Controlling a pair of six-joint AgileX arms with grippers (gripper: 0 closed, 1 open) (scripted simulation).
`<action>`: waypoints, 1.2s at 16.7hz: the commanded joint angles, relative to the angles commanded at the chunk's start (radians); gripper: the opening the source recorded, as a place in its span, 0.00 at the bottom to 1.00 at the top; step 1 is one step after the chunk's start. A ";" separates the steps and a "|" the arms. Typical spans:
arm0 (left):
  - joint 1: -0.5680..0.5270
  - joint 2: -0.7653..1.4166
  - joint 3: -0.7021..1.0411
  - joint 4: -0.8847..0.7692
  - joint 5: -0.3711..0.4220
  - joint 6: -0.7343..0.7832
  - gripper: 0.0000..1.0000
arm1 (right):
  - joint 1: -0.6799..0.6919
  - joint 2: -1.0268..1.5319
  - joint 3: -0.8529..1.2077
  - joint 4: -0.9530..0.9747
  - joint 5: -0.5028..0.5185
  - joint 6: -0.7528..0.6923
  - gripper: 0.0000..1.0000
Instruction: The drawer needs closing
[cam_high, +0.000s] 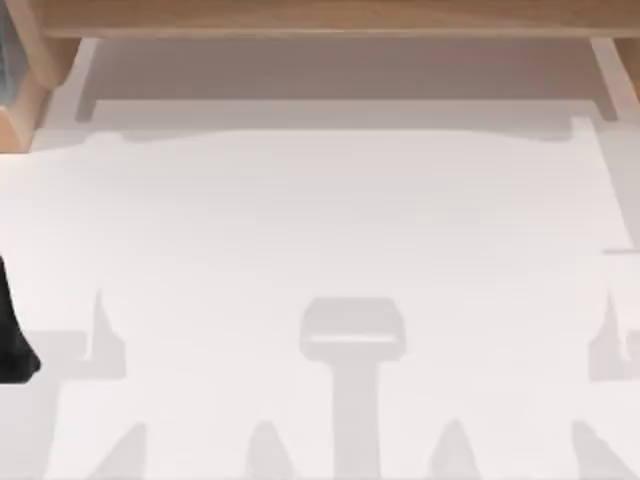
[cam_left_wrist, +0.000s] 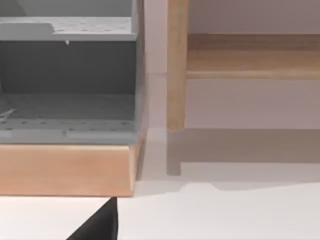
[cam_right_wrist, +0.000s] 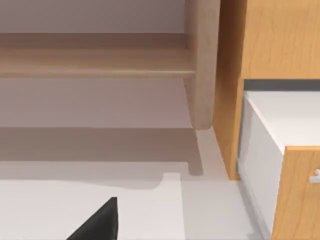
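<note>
From above we look straight down, close on the white table (cam_high: 340, 220) beneath the light wood frame (cam_high: 320, 15), while our two wrist cameras sit low, facing that frame's opposite uprights, all three sharing the table's top.

I am looking down on a white table (cam_high: 320, 220) that is stretching across the whole top view from left to right. A light wooden frame (cam_high: 300, 15) is hanging above it along the far side. In my left wrist view its base (cam_left_wrist: 65, 170) is hanging clear of the white top (cam_left_wrist: 225, 215). Soft grey shadows (cam_high: 352, 330) are falling across the near half of the table.
</note>
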 joint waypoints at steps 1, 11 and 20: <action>0.000 0.000 0.000 0.000 0.000 0.000 1.00 | 0.000 0.000 0.000 0.000 0.000 0.000 1.00; 0.000 0.000 0.000 0.000 0.000 0.000 1.00 | -0.215 0.444 0.199 0.283 -0.210 0.007 1.00; 0.000 0.000 0.000 0.000 0.000 0.000 1.00 | -0.474 1.046 0.432 0.618 -0.464 0.016 1.00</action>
